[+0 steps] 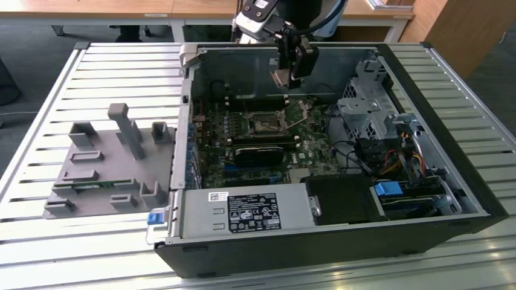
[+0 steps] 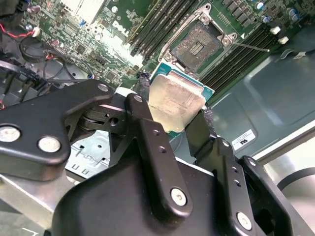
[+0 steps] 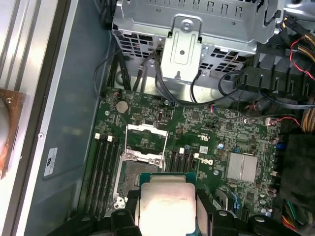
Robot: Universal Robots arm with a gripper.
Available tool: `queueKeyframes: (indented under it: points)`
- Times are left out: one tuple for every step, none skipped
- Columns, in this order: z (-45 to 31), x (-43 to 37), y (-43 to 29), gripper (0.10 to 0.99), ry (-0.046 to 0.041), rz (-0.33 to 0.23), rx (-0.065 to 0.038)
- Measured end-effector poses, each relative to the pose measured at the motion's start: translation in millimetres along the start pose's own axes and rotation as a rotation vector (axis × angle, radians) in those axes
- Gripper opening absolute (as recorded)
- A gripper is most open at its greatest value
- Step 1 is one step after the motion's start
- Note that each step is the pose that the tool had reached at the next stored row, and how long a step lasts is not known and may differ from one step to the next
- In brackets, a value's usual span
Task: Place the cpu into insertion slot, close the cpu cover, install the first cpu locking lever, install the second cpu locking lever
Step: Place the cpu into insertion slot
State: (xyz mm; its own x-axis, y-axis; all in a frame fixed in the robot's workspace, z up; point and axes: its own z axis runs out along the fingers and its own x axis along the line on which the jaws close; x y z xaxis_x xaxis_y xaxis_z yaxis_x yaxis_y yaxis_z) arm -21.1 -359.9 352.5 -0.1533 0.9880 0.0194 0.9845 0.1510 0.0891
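My gripper (image 1: 286, 81) hangs inside the open computer case (image 1: 451, 181), shut on the cpu (image 1: 280, 78), a flat square chip with a silver-grey top. In both wrist views the black fingers (image 2: 147, 128) clamp the cpu (image 2: 174, 103) by two opposite edges. The insertion slot (image 3: 129, 174) lies on the green motherboard (image 3: 206, 128) below, uncovered, and the held cpu (image 3: 165, 201) hides part of it. The cpu cover (image 3: 146, 128), a thin silvery frame, is swung open beside the slot. The cpu is well above the insertion slot (image 2: 196, 46), not touching it.
A metal drive cage (image 3: 197, 29) with bundled cables (image 1: 387, 160) fills one side of the case. A silver-grey power supply (image 1: 241, 211) sits at the front. Memory slots (image 3: 103, 172) flank the socket and a finned heat sink (image 3: 241, 167) is nearby. A grey fixture (image 1: 105, 163) stands at the exterior view's left.
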Motion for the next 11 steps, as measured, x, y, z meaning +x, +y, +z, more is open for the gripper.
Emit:
queueKeyframes:
  points:
    - [0.0, 0.0, 0.0, 0.541, -0.0006, 0.006, 0.0]
    - [0.1, 0.0, 0.0, 0.541, -0.0011, 0.011, 0.0]
    - [0.2, 0.0, 0.0, 0.541, -0.0015, 0.017, 0.0]
    - [0.4, 0.0, 0.0, 0.541, -0.002, 0.023, 0.0]
    - [0.5, 0.0, 0.0, 0.541, -0.0025, 0.028, -0.001]
    - [0.6, 0.0, -0.1, 0.541, -0.003, 0.033, -0.001]
    - [0.7, 0.0, -0.1, 0.541, -0.0035, 0.038, -0.001]
    - [0.8, 0.0, -0.1, 0.541, -0.0039, 0.043, -0.001]
    - [0.9, 0.0, -0.1, 0.541, -0.0043, 0.048, -0.001]
    - [1.0, 0.0, -0.1, 0.541, -0.0047, 0.052, -0.001]
    - [1.1, 0.0, -0.1, 0.541, -0.0052, 0.057, -0.001]
